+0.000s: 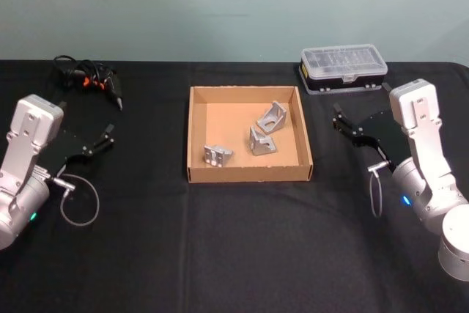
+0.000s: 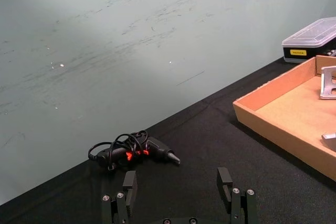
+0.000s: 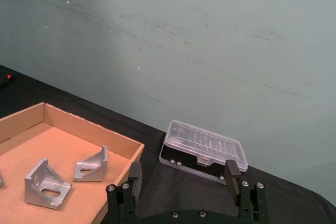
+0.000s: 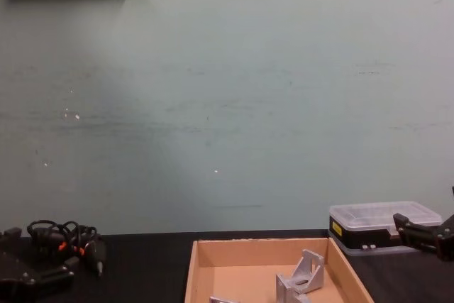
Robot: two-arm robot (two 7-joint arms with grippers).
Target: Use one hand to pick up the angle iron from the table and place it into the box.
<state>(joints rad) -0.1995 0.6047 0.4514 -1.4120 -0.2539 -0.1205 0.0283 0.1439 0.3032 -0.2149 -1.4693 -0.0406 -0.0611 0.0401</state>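
Three angle irons lie inside the box (image 1: 196, 133), none on the table (image 1: 220, 240) that can be seen, so the job looks finished and the risk now is mostly of undoing it. The right claw (image 1: 342, 124) hangs just off the box's right wall, jaws apart and holding nothing; the nearest iron (image 1: 272, 116) sits across that wall from it, in the back right part of the tray, with a second iron (image 1: 261, 141) just beyond and nearer the front. A careless sweep toward the middle could clip the thin cardboard wall, shove the light box and tip the irons. The plastic case (image 1: 344, 69) stands close behind this claw, so a backward swing could knock it. The left claw (image 1: 100, 141) is likewise spread and empty, well apart from the box's left wall, with the third iron (image 1: 217, 155) lying beyond that wall near the front, and a cable bundle (image 1: 86, 77) behind the claw that could snag if the arm swung back. The irons are small silver-grey corner brackets, matte cast metal, each with two flat faces at a right angle, a slanted rib and a slot; they rest tilted on differing faces, close together but apparently not touching
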